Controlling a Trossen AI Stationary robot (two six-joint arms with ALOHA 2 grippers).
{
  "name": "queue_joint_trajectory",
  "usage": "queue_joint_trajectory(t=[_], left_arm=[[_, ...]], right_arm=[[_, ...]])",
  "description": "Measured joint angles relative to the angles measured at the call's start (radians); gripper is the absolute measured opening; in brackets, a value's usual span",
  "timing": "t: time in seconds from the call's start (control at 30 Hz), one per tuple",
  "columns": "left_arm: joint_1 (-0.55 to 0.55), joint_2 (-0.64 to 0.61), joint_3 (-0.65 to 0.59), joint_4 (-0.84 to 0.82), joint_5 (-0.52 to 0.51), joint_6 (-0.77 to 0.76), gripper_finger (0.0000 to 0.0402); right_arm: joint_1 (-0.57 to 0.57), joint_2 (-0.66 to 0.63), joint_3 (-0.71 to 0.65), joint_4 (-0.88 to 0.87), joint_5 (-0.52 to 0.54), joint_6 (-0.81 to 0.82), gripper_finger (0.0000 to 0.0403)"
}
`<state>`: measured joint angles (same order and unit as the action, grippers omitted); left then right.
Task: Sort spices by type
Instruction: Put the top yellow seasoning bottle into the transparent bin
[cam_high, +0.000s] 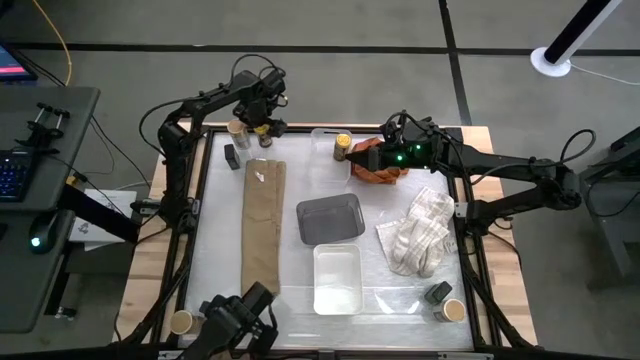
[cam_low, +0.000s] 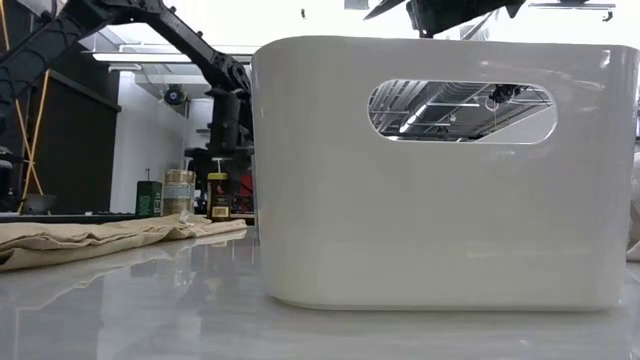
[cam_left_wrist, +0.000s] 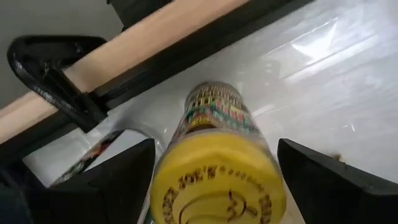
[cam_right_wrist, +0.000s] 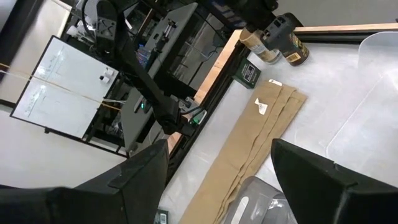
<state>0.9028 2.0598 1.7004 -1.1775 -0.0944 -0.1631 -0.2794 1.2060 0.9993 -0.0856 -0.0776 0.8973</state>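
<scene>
My left gripper (cam_high: 263, 124) is at the table's far left corner, down over a yellow-lidded jar (cam_left_wrist: 214, 155) that stands by the table's far edge. Next to it stand a tan-topped tub (cam_high: 237, 128) and a dark tin (cam_high: 231, 155). My right gripper (cam_high: 362, 155) hangs open and empty (cam_right_wrist: 217, 180) beside a second yellow-lidded jar (cam_high: 343, 145), which stands in a clear tray (cam_high: 318, 135). Another tin (cam_high: 437, 292) and tub (cam_high: 453, 310) sit at the near right corner. One tub (cam_high: 181, 322) stands at the near left. My left gripper has the jar's yellow lid (cam_left_wrist: 217, 186) between its two fingers (cam_left_wrist: 124, 180), which come from above and are still open on either side of the lid. The jar stands upright with its base (cam_left_wrist: 214, 93) on the table.
A long tan cloth (cam_high: 262, 225) lies left of centre. A grey tray (cam_high: 330, 218) and a white tray (cam_high: 337, 278) sit mid-table; the white tray fills the low view (cam_low: 440, 170). A crumpled towel (cam_high: 418, 238) lies on the right, an orange-brown object (cam_high: 382, 172) under the right wrist.
</scene>
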Motion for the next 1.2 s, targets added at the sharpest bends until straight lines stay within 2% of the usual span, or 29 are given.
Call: queue_joint_trajectory(t=[0.2,0.27,0.4,0.43,0.6,0.77,0.9,1.03,1.1,1.2], left_arm=[[0.000,0.000,0.000,-0.007,0.000,0.021,0.0307],[0.000,0.000,0.000,-0.016,0.000,0.025,0.0282],[0.000,0.000,0.000,-0.027,0.003,0.034,0.0197],[0.000,-0.002,0.001,-0.029,0.004,0.035,0.0188],[-0.002,-0.028,0.015,-0.020,0.008,0.050,0.0188],[-0.023,-0.090,0.096,-0.004,0.032,0.068,0.0188],[-0.100,-0.153,0.155,0.026,0.084,0.125,0.0188],[-0.251,-0.195,0.167,0.058,0.109,0.219,0.0188],[-0.331,-0.194,0.167,0.067,0.083,0.291,0.0188],[-0.433,-0.176,0.166,0.106,-0.008,0.380,0.0188]], right_arm=[[0.000,0.000,0.000,0.000,0.000,0.001,0.0279],[0.000,0.000,0.000,0.000,0.000,0.002,0.0279],[0.000,-0.007,0.000,0.000,-0.002,-0.001,0.0279],[0.000,-0.014,0.000,0.000,-0.002,-0.004,0.0279],[0.000,-0.077,0.000,0.003,-0.003,-0.016,0.0279],[0.002,-0.156,0.001,0.006,0.011,-0.044,0.0279],[0.003,-0.196,0.001,0.003,0.022,-0.065,0.0279],[0.003,-0.206,0.001,0.001,0.023,-0.069,0.0279],[0.002,-0.206,0.001,-0.002,0.023,-0.069,0.0279],[0.002,-0.206,0.001,-0.002,0.023,-0.069,0.0279]])
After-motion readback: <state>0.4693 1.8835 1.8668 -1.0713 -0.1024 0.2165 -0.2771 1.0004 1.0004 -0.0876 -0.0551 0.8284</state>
